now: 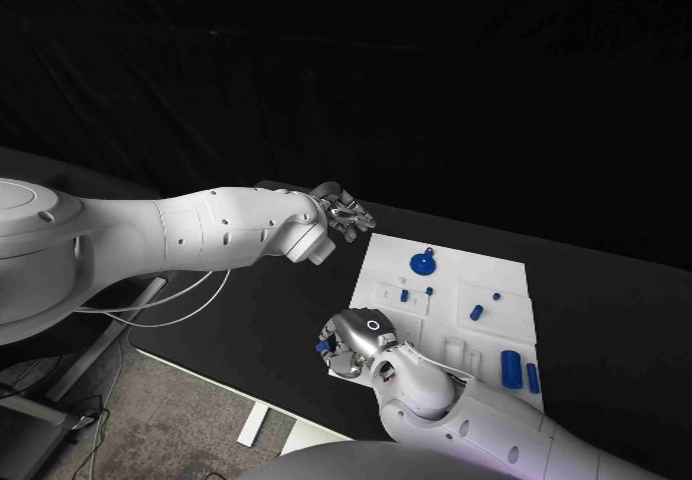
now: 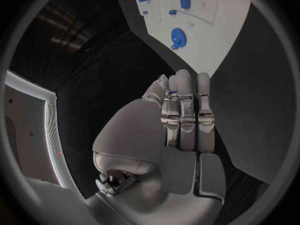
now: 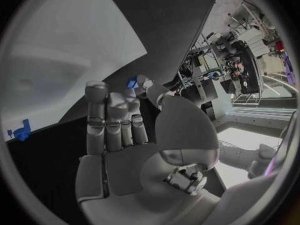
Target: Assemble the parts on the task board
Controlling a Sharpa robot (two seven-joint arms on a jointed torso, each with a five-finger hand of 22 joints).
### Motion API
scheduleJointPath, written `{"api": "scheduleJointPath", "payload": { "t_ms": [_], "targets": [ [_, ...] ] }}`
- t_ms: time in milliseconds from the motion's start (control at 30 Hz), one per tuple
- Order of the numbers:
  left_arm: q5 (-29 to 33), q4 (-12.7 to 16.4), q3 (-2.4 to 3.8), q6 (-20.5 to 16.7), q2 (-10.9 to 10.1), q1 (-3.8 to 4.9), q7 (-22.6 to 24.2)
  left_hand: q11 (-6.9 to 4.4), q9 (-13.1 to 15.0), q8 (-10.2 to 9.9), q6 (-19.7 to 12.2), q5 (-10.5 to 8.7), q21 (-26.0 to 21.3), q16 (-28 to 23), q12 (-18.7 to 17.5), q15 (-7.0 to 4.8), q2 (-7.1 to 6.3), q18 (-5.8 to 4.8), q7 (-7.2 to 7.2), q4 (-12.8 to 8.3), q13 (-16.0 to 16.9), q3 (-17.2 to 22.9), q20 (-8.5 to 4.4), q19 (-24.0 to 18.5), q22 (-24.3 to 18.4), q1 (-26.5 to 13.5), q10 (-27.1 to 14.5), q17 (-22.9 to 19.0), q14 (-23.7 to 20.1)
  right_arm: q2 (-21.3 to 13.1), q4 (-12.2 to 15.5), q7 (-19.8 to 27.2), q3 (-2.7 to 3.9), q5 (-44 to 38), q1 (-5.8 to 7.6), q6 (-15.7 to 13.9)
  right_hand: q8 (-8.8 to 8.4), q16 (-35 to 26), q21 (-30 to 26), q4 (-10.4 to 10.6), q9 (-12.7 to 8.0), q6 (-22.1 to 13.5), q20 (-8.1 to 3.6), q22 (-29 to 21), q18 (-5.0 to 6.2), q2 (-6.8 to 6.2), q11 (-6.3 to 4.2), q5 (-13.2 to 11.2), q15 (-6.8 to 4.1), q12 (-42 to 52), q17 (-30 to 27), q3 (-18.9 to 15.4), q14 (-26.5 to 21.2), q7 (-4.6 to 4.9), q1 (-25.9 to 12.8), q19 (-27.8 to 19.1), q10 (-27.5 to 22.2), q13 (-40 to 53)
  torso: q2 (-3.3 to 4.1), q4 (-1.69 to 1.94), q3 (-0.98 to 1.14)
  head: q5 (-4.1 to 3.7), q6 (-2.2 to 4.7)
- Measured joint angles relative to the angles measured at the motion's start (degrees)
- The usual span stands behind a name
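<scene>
The white task board lies in the middle of the black table. A round blue part sits near its far end, a small blue piece in the middle, and two blue cylinders at the near right. My left hand hovers off the board's far left corner with closed fingers and nothing in it; the round blue part lies beyond them. My right hand is by the board's near left edge and pinches a small blue part at its fingertips.
The black table ends in a front edge close to my right hand, with floor and cables below at the left. Two short blue pegs stand on the board's left half.
</scene>
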Motion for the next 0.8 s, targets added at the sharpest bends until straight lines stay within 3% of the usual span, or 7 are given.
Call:
{"api": "scheduleJointPath", "payload": {
  "t_ms": [133,333,533,733,800],
  "targets": [
    [0.0,-0.11,0.0,0.0,-0.26,0.0,0.07,0.0,0.0,0.0,0.0,0.0,0.0,0.0,0.0,0.0,-0.13,0.0,0.0,0.13,0.0,-0.13,0.0,0.0,-0.1,0.13,0.0,0.0,0.0,-0.45,0.35,-0.02,0.34,0.25,-0.01,-0.71,0.0,0.0,0.0,-0.01,-0.03,0.0,0.0,0.0,0.0,0.0,0.0,0.0,0.0,0.0,0.0,-0.31,0.0,0.0,0.0,0.0,0.0,0.0,-0.01,-0.01,0.01,-0.2,0.13],
    [0.03,-0.14,0.0,-0.01,-0.69,0.0,0.19,0.0,-0.01,0.0,-0.22,0.0,0.0,0.0,0.0,0.0,-0.36,0.0,0.19,0.17,0.0,-0.13,0.0,0.0,-0.17,-0.11,0.0,0.0,0.0,-1.71,1.2,-0.18,1.9,0.56,-0.01,-1.41,0.0,0.0,0.0,0.31,-0.04,0.0,0.0,0.0,0.0,-0.23,0.09,0.0,0.0,0.0,-0.01,-0.64,0.0,-0.01,0.22,0.0,0.08,0.0,-0.04,-0.11,-0.01,-0.66,0.39],
    [0.73,-0.05,0.0,0.05,-1.46,0.01,0.54,0.0,-0.01,0.0,-0.36,-0.04,0.0,0.0,0.24,0.0,-0.53,0.0,0.04,0.82,0.0,-0.26,0.0,0.0,-0.42,-0.29,0.0,0.0,0.0,-3.78,2.33,-0.43,3.85,0.88,0.05,-1.62,-0.01,0.0,0.0,0.62,-0.07,-0.01,0.0,-0.01,-0.01,-0.23,0.09,0.0,0.0,0.0,0.11,-0.95,0.0,-0.01,0.22,0.0,0.09,-0.01,-0.06,-0.12,0.0,-1.55,0.82],
    [3.1,0.29,0.0,1.15,-2.99,0.01,1.62,0.25,-0.32,0.0,-1.64,-0.83,0.0,-0.23,0.24,0.15,-1.27,0.0,0.29,2.81,0.0,-1.26,0.0,0.0,-1.27,-1.04,-0.58,-0.12,0.15,-6.66,4.58,-0.74,6.52,1.57,0.06,-1.89,-0.02,0.0,0.0,1.08,-0.11,-0.02,0.0,-0.01,-0.01,-0.62,0.1,0.0,0.0,0.0,0.2,-0.83,0.0,-0.02,0.61,0.0,0.09,-0.01,-0.03,-0.09,0.04,-2.84,1.52],
    [4.0,0.47,0.0,2.01,-3.46,0.01,2.14,0.41,-0.55,-0.17,-2.58,-2.15,0.0,-0.23,-0.04,0.41,-1.53,0.0,0.53,3.96,-0.02,-1.87,0.22,-0.22,-1.6,-1.99,-0.82,-0.17,0.01,-7.59,5.45,-0.83,7.4,1.88,0.06,-1.96,-0.1,0.0,0.0,1.27,-0.11,-0.03,0.0,-0.01,-0.01,-0.6,0.1,0.0,0.0,0.0,0.24,-0.76,0.0,-0.03,0.59,0.0,0.09,-0.01,-0.03,-0.1,0.08,-3.37,1.81]
  ]
}}
